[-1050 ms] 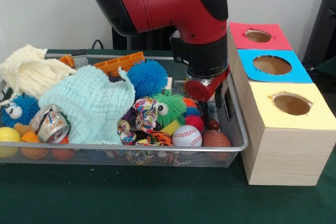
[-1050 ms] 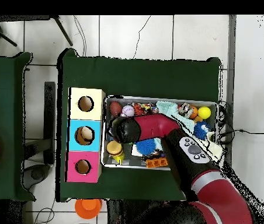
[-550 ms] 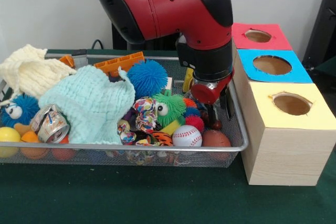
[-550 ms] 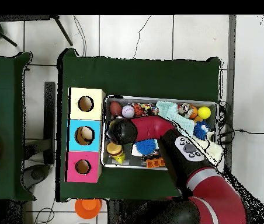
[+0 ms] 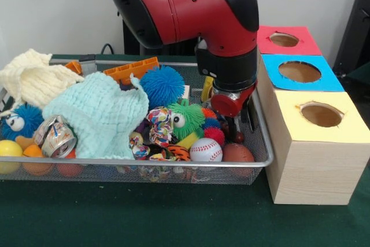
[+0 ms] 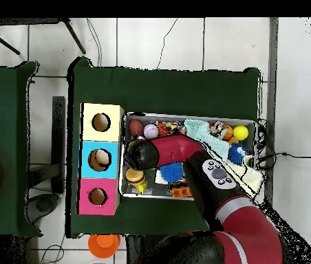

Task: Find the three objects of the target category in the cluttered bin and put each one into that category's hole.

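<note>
My gripper (image 5: 242, 124) hangs low inside the right end of the wire bin (image 5: 144, 162), its fingers apart with nothing held between them. A small dark red ball (image 5: 239, 137) lies just under the fingertips. A brown football (image 5: 237, 153) and a baseball (image 5: 206, 150) rest in the front right corner below it. A green fuzzy toy (image 5: 186, 118) and a blue spiky ball (image 5: 162, 85) lie to its left. In the overhead view the gripper (image 6: 139, 155) sits at the bin's end beside the box, level with the blue hole (image 6: 102, 159).
A wooden box stands right of the bin with a red hole (image 5: 284, 39), blue hole (image 5: 299, 72) and yellow hole (image 5: 321, 114). A mint cloth (image 5: 101, 114), cream cloth (image 5: 32, 79), crushed can (image 5: 56, 137) and yellow ball (image 5: 8, 148) fill the bin's left half.
The arm has shifted a little toward the box and lowered slightly at the bin's right end. The objects in the bin have not moved.
</note>
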You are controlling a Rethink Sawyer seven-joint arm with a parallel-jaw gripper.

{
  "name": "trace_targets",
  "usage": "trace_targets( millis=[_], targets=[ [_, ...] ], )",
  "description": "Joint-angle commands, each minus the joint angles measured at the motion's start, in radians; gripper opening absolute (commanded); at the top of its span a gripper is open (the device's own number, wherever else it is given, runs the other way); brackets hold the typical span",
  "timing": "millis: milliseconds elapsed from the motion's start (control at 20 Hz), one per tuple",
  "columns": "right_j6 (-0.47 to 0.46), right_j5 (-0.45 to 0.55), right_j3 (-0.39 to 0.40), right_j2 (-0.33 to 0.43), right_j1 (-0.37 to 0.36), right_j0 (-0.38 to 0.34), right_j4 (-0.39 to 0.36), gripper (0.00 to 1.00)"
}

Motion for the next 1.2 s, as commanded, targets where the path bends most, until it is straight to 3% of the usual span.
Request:
trace_targets(
  millis=[50, 550, 950, 1200],
  targets=[
    [0.031, 0.024, -0.068, -0.07, 0.022, 0.017, -0.104, 1.0],
    [0.056, 0.047, -0.107, -0.102, 0.07, 0.057, -0.122, 1.0],
    [0.055, 0.149, -0.156, -0.152, 0.116, 0.12, -0.109, 1.0],
    [0.019, 0.204, -0.159, -0.145, 0.125, 0.117, -0.084, 1.0]
  ],
)
